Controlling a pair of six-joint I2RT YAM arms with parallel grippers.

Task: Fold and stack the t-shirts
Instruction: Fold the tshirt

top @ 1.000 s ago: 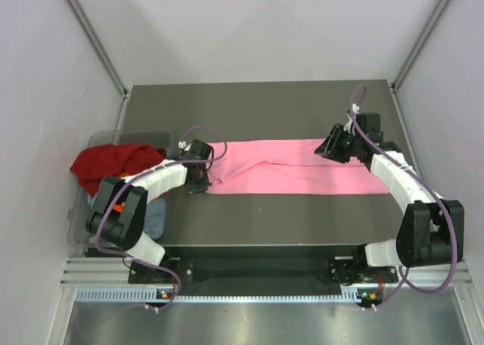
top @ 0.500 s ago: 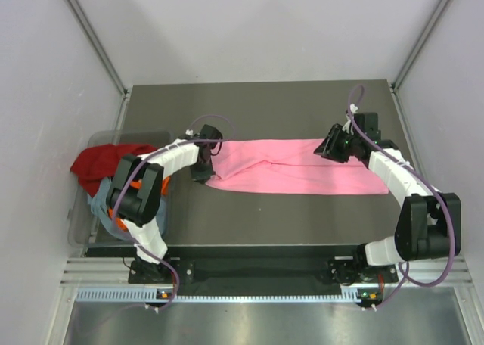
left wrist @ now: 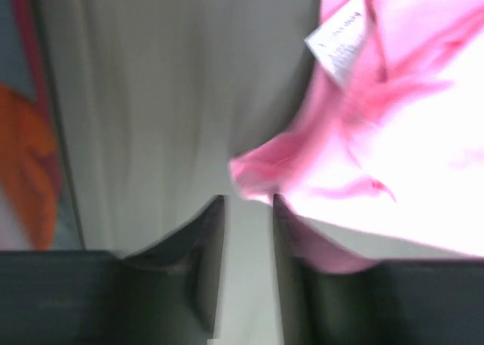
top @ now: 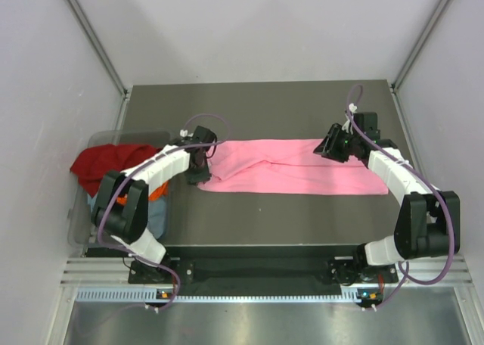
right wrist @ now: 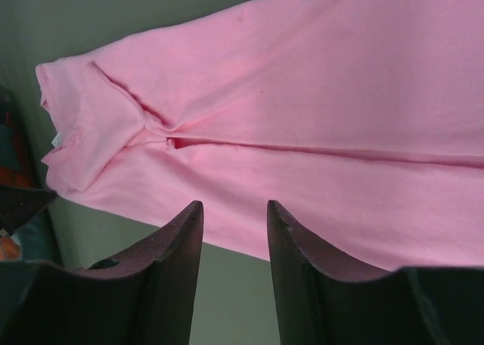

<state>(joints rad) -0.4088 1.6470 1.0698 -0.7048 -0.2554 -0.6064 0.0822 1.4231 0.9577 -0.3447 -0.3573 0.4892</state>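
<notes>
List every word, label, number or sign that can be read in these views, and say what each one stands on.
White neck label of the pink t-shirt, left wrist view: faint lines of print, too blurred to read.
Nothing else in any of the three views carries text, numbers or signs that can be read.

Shirts: 4. 1 pink shirt ahead of both sets of jaws; 1 red shirt, 1 orange shirt and 1 grey-blue shirt, all outboard of the left jaws. Bin: 1, with those three. Label: 1, white, ahead of the left jaws. Grippers: 2, left gripper and right gripper.
</notes>
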